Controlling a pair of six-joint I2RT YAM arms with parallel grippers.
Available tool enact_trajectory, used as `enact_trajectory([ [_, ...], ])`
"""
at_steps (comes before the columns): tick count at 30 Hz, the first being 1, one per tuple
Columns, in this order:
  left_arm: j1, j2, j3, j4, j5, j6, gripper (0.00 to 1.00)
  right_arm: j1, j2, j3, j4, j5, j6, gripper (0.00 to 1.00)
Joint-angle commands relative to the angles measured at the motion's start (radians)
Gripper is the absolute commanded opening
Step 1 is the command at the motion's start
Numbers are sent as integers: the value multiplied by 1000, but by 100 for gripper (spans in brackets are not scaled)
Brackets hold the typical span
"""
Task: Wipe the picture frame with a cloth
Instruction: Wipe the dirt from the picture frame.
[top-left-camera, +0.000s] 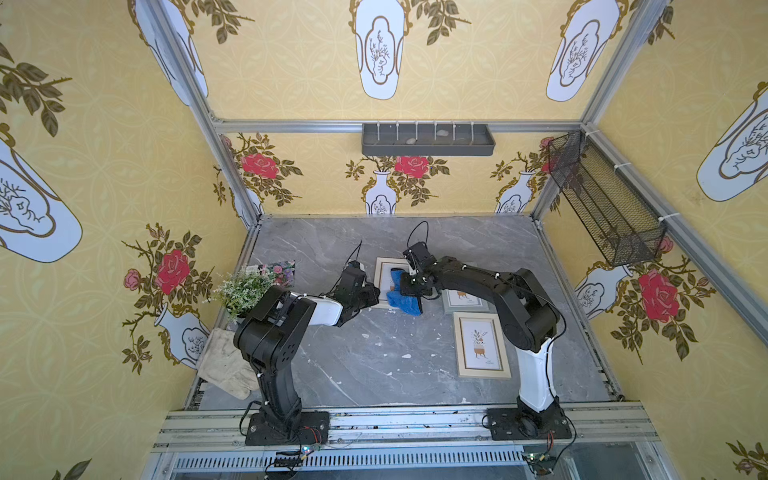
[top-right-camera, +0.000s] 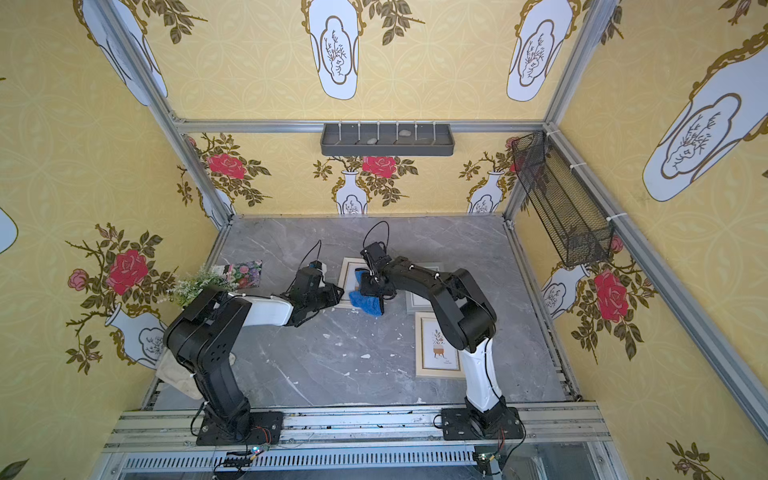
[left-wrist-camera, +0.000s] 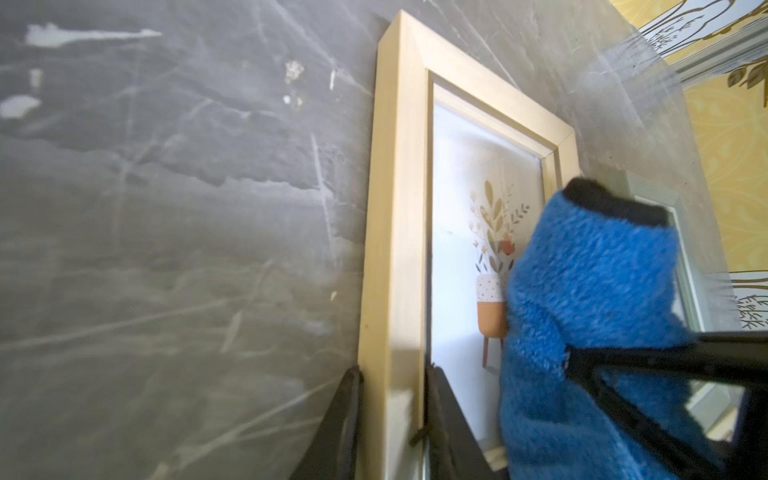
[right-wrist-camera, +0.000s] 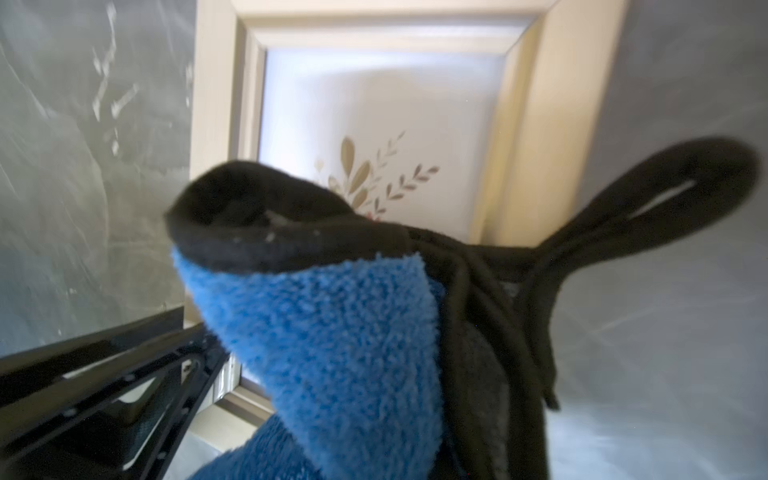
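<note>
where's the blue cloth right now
In a top view the cloth is mid-table, gripped by the right claw, draped over the near right corner of the wooden frame.

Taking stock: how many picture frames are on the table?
3: pale frame under the blue cloth, grey frame beside it beneath the right arm, third frame nearer the front.

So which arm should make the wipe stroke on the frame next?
Right. The right gripper is shut on the cloth, which hangs right at the picture frame glass. The left gripper clamps the frame's side, steadying it, so it isn't free.
</note>
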Motion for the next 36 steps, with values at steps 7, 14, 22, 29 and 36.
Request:
enact_trajectory([
  [7,3,33,-27,-457,-84,-22,18,118,62,93,-75,18,19,9],
  [14,3,24,-34,-469,-103,-16,17,25,-41,-49,-87,93,6,9],
  [22,4,34,-20,-462,-87,-25,18,119,-11,23,-90,94,1,9],
  [29,4,26,-17,-483,-101,-13,18,128,-4,25,-87,92,0,9],
  [36,4,24,-22,-465,-73,-31,18,40,-100,-99,-75,106,-6,10],
])
